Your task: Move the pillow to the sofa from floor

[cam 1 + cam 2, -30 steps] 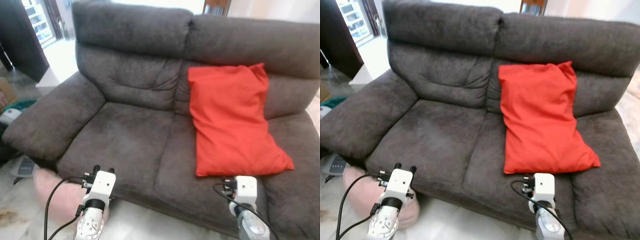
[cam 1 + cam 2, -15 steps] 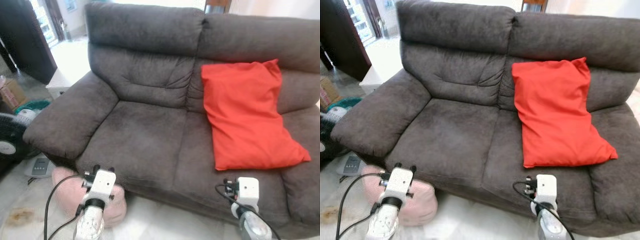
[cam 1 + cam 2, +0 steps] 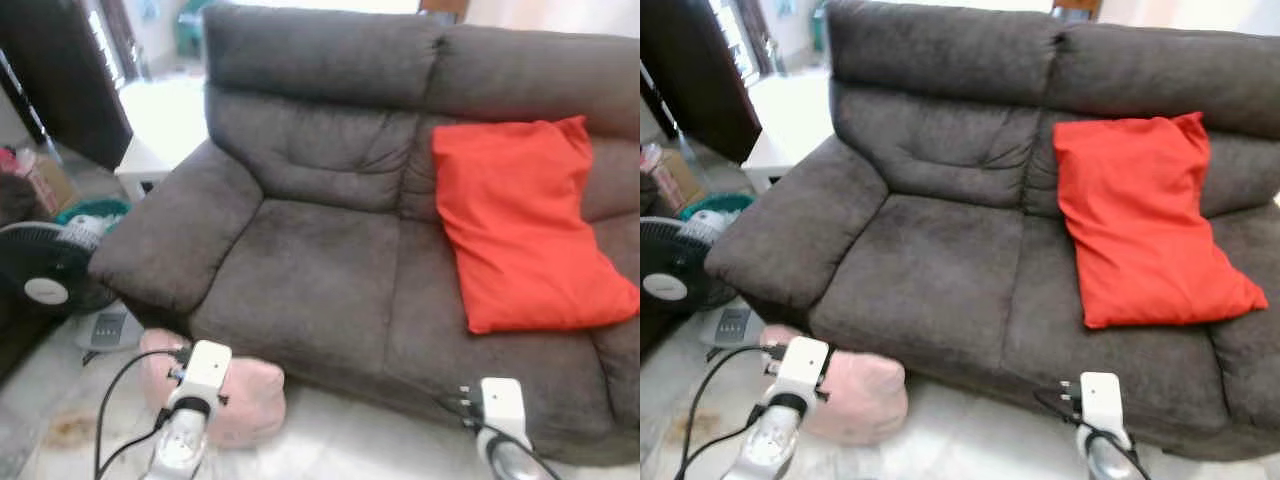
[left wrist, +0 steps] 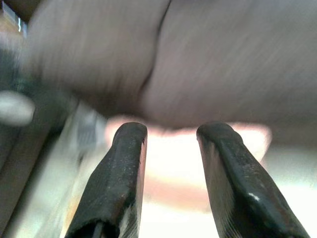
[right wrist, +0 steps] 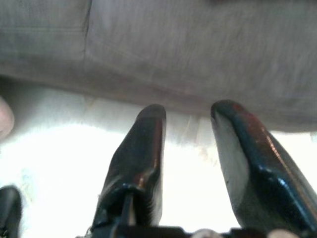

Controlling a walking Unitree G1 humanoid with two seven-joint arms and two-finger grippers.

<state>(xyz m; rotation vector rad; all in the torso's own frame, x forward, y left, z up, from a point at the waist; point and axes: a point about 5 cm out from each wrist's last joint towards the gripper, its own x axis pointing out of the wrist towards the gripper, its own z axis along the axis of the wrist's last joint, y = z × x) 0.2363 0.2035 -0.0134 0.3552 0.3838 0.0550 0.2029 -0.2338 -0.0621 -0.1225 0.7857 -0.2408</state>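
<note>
While the pink pillow lies on the pale floor, pressed against the front base of the dark grey two-seat sofa below its left armrest, the left gripper hangs just above and in front of it. In the left wrist view its two black fingers stand parted with nothing between them, the blurred pink pillow showing through the gap and the sofa's grey front above that. From the head views the left arm's white wrist block overlaps the pillow's near left edge, with a black cable looping off it; whether the fingers touch the pillow cannot be told.

The right gripper is well apart from the pillow, low in front of the sofa's right seat. Its fingers are also spread and empty, pointing at the bright floor and the sofa's lower front edge. Its white wrist block sits near the bottom of the head view.

On the right seat a red cushion leans against the backrest. Left of the sofa stand a black floor fan, a small grey device with buttons on the floor, a green basket and a white low unit behind the armrest.
</note>
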